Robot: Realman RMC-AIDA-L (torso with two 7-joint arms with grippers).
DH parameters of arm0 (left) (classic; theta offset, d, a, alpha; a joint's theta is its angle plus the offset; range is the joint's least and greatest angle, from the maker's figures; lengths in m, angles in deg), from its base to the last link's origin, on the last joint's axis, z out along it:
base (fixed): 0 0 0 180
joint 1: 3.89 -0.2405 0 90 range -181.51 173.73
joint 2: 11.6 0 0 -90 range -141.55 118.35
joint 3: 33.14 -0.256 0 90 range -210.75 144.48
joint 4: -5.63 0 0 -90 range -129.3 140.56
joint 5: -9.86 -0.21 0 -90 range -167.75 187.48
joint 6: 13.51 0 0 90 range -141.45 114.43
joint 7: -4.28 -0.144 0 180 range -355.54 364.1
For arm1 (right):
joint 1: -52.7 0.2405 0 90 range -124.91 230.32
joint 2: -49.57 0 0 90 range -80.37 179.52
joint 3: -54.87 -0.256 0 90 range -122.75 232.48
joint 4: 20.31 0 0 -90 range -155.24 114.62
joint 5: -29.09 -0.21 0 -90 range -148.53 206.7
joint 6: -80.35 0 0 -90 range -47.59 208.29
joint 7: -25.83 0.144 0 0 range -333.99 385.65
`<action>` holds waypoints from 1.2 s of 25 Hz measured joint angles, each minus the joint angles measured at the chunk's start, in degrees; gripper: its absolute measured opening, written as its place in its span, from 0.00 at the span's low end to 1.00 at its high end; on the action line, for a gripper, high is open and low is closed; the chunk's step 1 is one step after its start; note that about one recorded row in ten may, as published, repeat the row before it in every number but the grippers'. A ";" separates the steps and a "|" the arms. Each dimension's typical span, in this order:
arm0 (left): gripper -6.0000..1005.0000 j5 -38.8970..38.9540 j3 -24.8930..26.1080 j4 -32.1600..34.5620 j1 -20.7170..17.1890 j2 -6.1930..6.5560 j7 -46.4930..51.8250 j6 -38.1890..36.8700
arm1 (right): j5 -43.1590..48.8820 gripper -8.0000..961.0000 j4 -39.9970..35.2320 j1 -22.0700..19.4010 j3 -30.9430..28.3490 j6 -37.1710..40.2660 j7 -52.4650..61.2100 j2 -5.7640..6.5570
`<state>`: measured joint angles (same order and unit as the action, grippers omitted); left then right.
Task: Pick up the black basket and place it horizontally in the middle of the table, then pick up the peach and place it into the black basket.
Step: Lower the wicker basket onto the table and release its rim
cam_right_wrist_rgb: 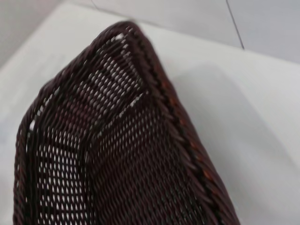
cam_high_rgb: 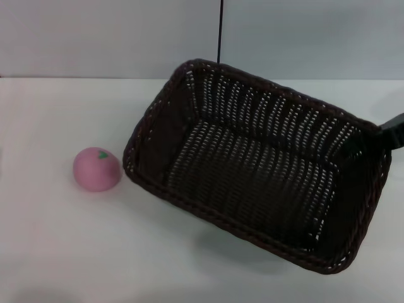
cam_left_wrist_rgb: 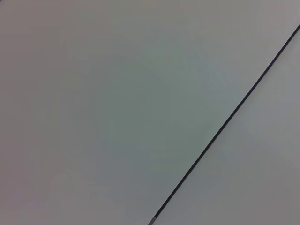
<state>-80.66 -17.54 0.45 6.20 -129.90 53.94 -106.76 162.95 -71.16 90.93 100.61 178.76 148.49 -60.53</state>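
Note:
The black basket [cam_high_rgb: 252, 164] is large, dark and woven, and lies skewed across the middle and right of the white table [cam_high_rgb: 57, 252], opening up. It seems raised a little, with a soft shadow under its near side. My right gripper [cam_high_rgb: 392, 132] shows only as a black part at the basket's far right rim and holds it there. The right wrist view looks closely along the basket's rim and wall [cam_right_wrist_rgb: 140, 140]. The pink peach [cam_high_rgb: 96, 168] with its green leaf sits on the table just left of the basket, apart from it. My left gripper is out of view.
A grey wall [cam_high_rgb: 95, 38] with a thin dark vertical seam [cam_high_rgb: 220, 31] stands behind the table. The left wrist view shows only a plain pale surface with a dark line [cam_left_wrist_rgb: 225, 124].

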 joint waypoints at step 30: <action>0.59 0.00 -1.62 -1.38 -0.38 -0.26 0.96 2.92 | -8.30 0.17 4.53 7.11 -1.64 2.07 -30.56 2.86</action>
<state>-80.66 -19.16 -0.93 5.82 -130.16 54.90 -103.84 154.65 -66.63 98.04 98.97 180.82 117.93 -57.67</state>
